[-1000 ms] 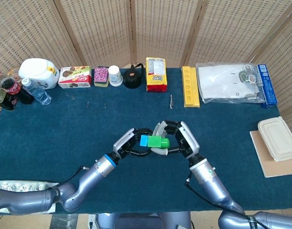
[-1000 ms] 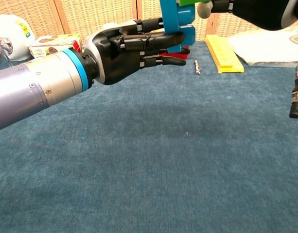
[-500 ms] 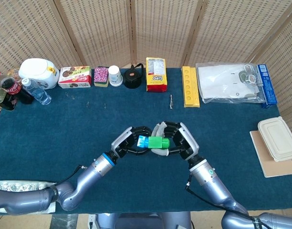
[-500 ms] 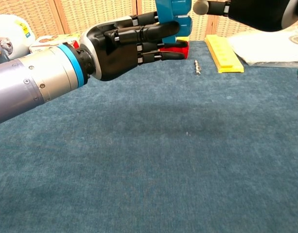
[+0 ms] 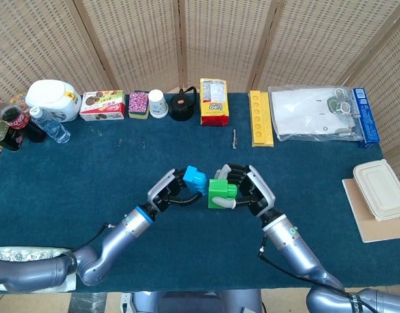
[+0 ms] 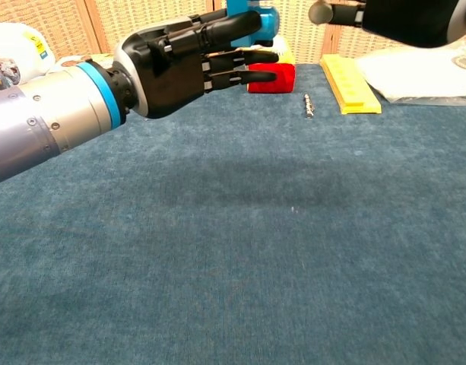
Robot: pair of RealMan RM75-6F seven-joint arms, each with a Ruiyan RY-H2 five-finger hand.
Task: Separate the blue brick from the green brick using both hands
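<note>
The blue brick (image 5: pixel 194 177) is held by my left hand (image 5: pixel 170 191) above the middle of the blue cloth, tilted up to the left. A small gap separates it from the green brick (image 5: pixel 221 191), which my right hand (image 5: pixel 246 190) grips just to its right. In the chest view my left hand (image 6: pixel 191 57) fills the upper left with the blue brick (image 6: pixel 267 17) showing behind its fingers. Only a dark edge of my right hand (image 6: pixel 385 17) shows at the top right there, and the green brick is out of frame.
Along the far edge stand bottles (image 5: pixel 17 124), a white jug (image 5: pixel 54 99), snack boxes (image 5: pixel 102 105), a cup (image 5: pixel 158 103), a black pot (image 5: pixel 182 105), a yellow packet (image 5: pixel 214 101), a yellow tray (image 5: pixel 261 117) and a plastic bag (image 5: pixel 315 112). A lidded container (image 5: pixel 380 188) lies at the right.
The joined bricks have come apart. My left hand lifted the blue brick up and to the left, while the green brick stays in my right hand.
</note>
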